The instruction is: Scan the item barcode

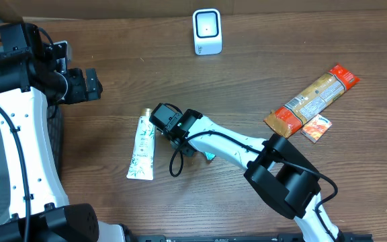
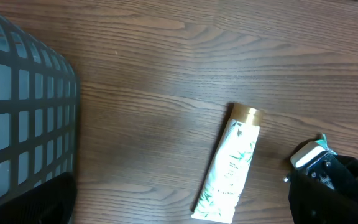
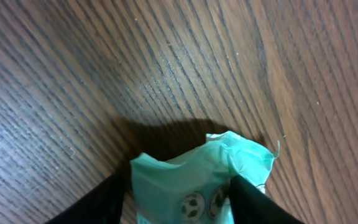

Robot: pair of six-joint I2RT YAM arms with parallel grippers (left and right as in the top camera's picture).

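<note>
My right pincer [image 3: 179, 196] stands half-closed, its fingers pressing both sides of the mint-green packet [image 3: 197, 177]. I judge the packet held, just above the wood near the table's middle. The scanner [image 1: 207, 31] stands well apart at the far edge, so the carry goes that way. My left pincer [image 1: 89, 84], spread wide, is farther off.

Mock shop checkout; scanner [image 1: 207, 30], basket [image 2: 17, 93]
</note>
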